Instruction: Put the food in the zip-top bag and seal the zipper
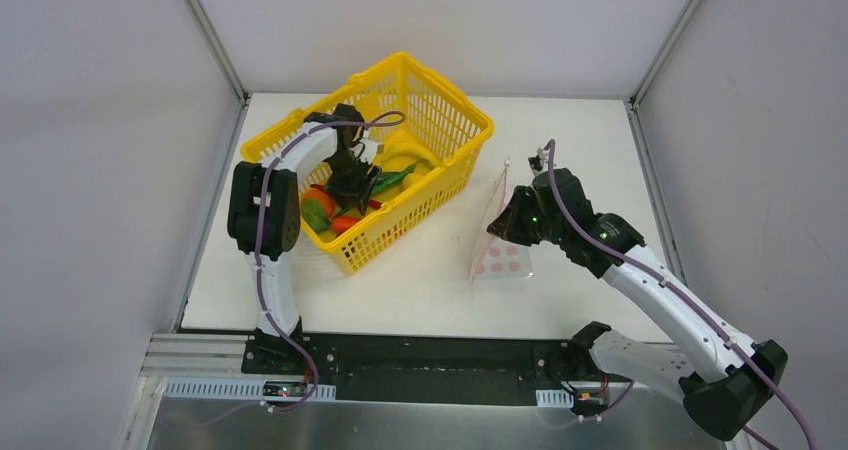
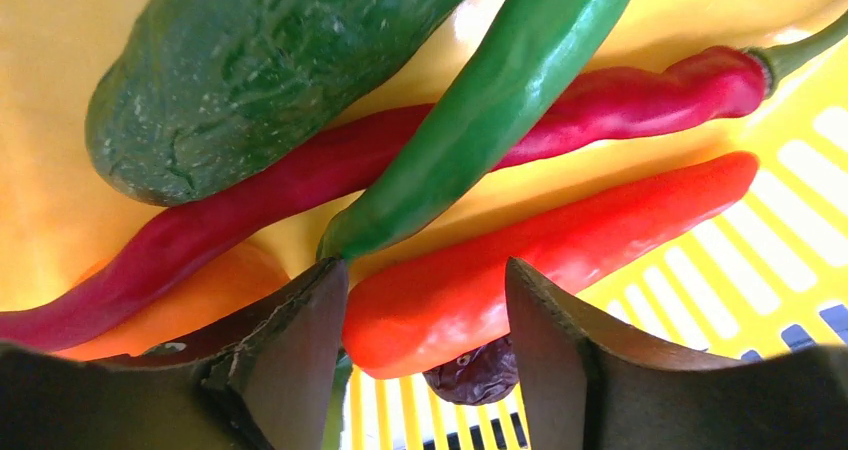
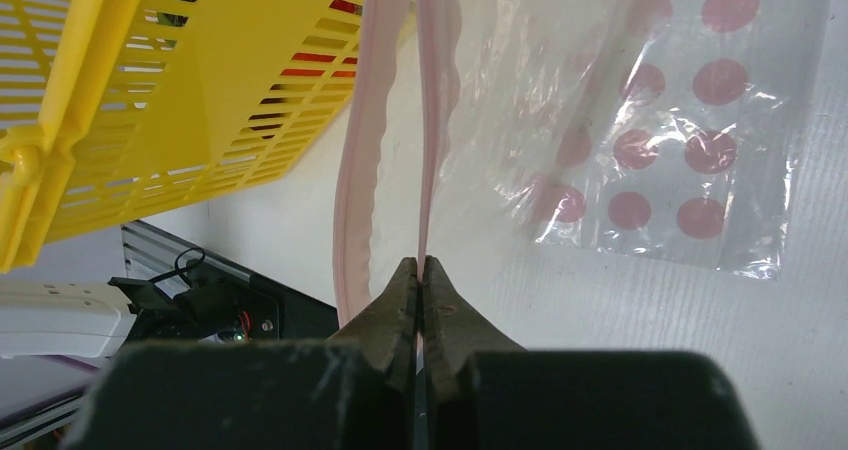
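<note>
Holds left gripper (image 2: pixel 425 275) inside yellow basket (image 1: pixel 395 235), jaws half-spread astride an orange-red pepper (image 2: pixel 560 240), grip not certain; pinches, in tightly closed right gripper (image 3: pixel 420 270), the pink zipper (image 3: pixel 430 90) of the dotted bag (image 3: pixel 650 150), bottom resting on white table (image 1: pixel 560 140) right of basket.

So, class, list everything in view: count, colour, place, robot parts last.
basket: one, yellow, left rear of table
table: one, white, under everything
green pepper: one, green, in basket
crimson chili: one, dark red, in basket
red chili: one, orange-red, in basket
dark vegetable: one, dark green, in basket
zip-top bag: one, clear with pink dots, right of basket
zipper: one, pink, bag's open edge
left end effector: one, dark, open astride red chili
right end effector: one, dark, shut on zipper
</note>
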